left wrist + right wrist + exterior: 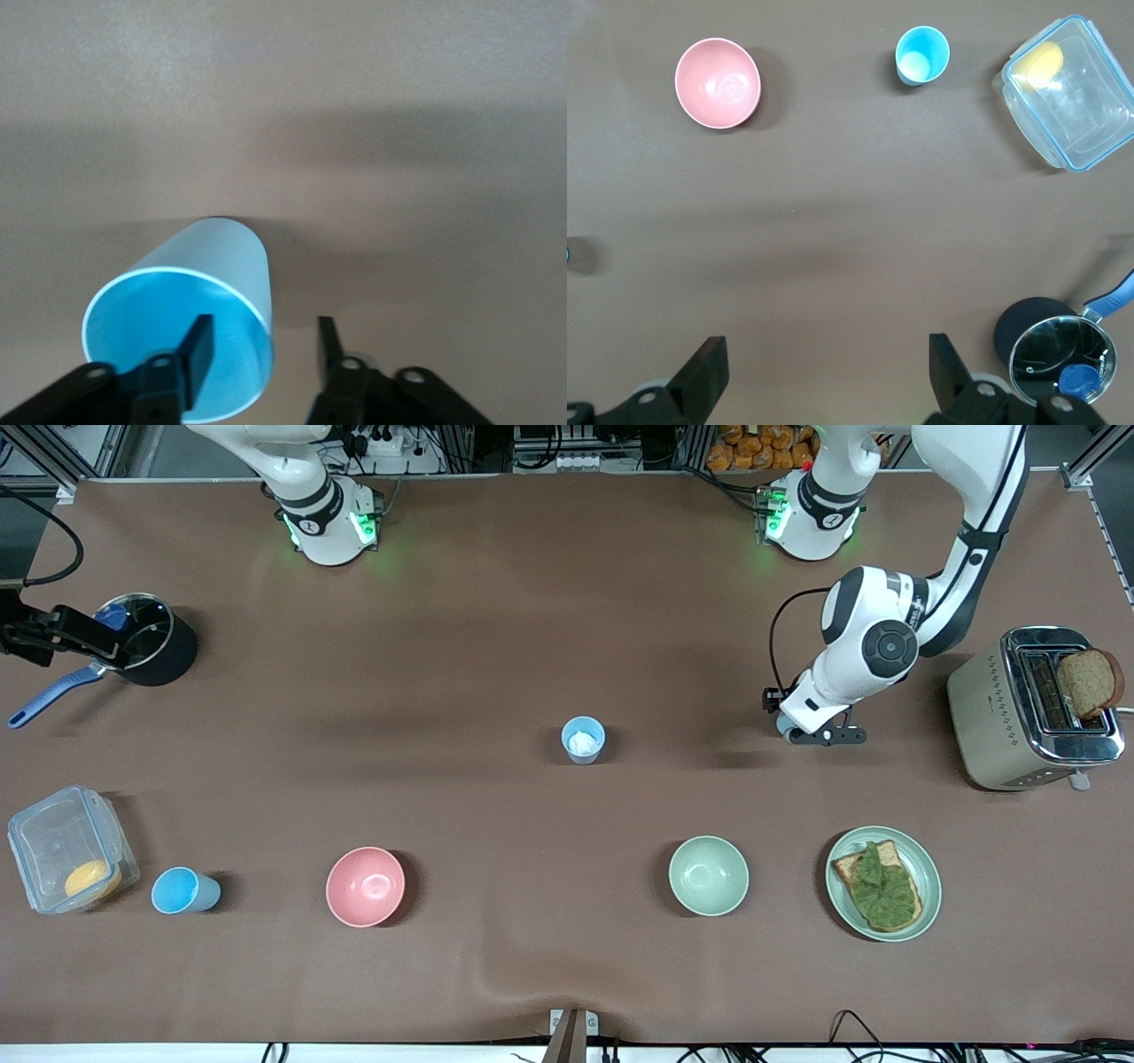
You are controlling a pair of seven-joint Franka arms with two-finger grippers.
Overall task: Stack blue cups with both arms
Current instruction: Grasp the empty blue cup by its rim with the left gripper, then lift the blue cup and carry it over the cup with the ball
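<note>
– Brown cloth covers the whole table, and I count three blue cups on it, none inside another. So is nothing stacked yet?

– Nothing, as far as I can judge. One cup with a white patch inside stands alone at the middle of the table. Another cup stands near the front camera at the right arm's end, just beside a clear lidded box.

– And the third?

– It is at the left gripper, low over the cloth toward the left arm's end, near the toaster. In the front view the arm hides nearly all of it. The left wrist view shows that third cup plainly: one finger reaches inside its mouth and the other stands outside, so the jaws straddle the wall about half open. A gap shows at the outer finger, so I would not call it gripped.

– What about the right gripper?

– Spread wide, holding nothing. It waits high over its own end of the table, looking down on the pink bowl and the pot.

– So what remains?

– Nearly all of it, I think: closing on this cup, lifting it, and nesting the cups.
</note>
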